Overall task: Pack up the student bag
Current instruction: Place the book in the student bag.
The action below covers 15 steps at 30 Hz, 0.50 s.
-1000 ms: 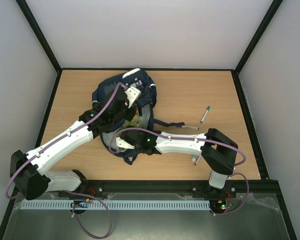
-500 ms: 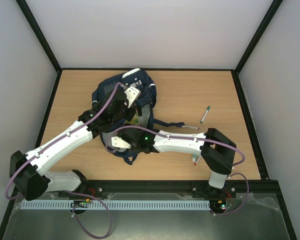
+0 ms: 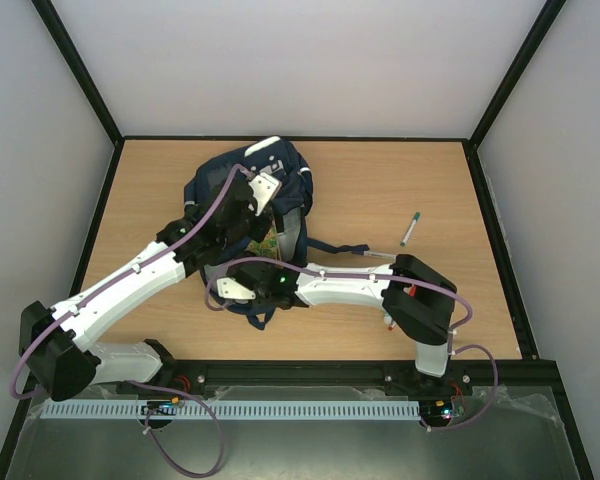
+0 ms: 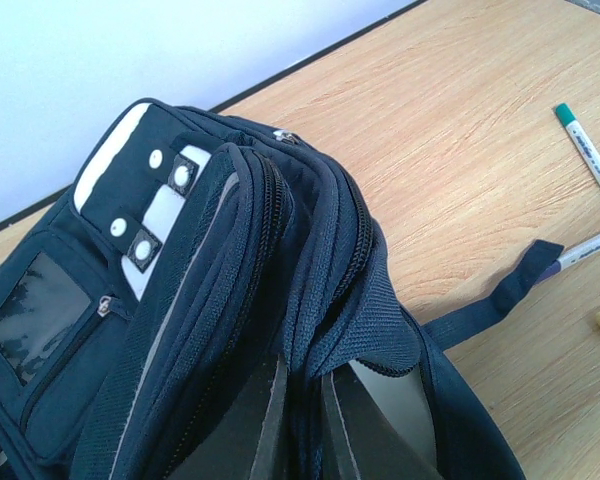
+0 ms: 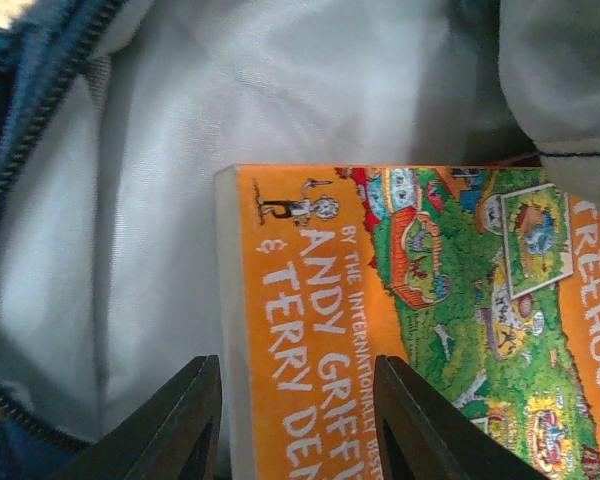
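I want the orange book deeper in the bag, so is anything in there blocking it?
Nothing visible does. The orange book lies inside the student bag, with only bare pale lining beyond its end. The left gripper pinches the rim; the right gripper is open over the book.

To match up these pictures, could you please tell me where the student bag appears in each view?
Top external: student bag just left of centre.
Left wrist: fills the lower left.
Right wrist: its pale lining surrounds the orange book.
Shared landmark: green-capped marker, top external and left wrist only.
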### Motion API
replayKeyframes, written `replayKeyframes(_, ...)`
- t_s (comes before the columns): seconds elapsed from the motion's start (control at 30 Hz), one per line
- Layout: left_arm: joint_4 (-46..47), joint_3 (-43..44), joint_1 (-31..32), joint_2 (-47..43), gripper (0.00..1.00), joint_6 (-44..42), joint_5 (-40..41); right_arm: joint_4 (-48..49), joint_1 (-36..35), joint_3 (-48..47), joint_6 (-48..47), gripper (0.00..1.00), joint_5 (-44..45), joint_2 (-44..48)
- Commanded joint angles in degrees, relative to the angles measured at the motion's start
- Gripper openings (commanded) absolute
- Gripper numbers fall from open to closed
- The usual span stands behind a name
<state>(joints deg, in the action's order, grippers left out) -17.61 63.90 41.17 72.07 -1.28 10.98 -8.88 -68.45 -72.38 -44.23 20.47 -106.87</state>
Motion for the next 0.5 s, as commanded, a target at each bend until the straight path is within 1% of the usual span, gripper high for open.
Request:
replayKeyframes(0.0,6.6,0.8,-0.4,-3.3,0.04,0.7,0.1,4.7,-0.4,1.4,-2.2,0.42,5.3,-1.7)
replayKeyframes(0.07,6.6,0.8,-0.4,-3.3,0.04,0.8,-0.1,9.1,-0.4,1.9,-2.6,0.39,9.2,-1.9)
replayKeyframes(0.17,6.6,0.9,-0.4,-3.2,0.04,0.9,-0.6,14.4,0.0,2.2,-5.1,0.38,13.8,-2.7)
replayKeyframes(0.47,6.5,0.9,-0.4,-3.2,0.04,1.0,-1.1,18.4,4.1,-1.1,-5.4,0.37,15.0,-5.0)
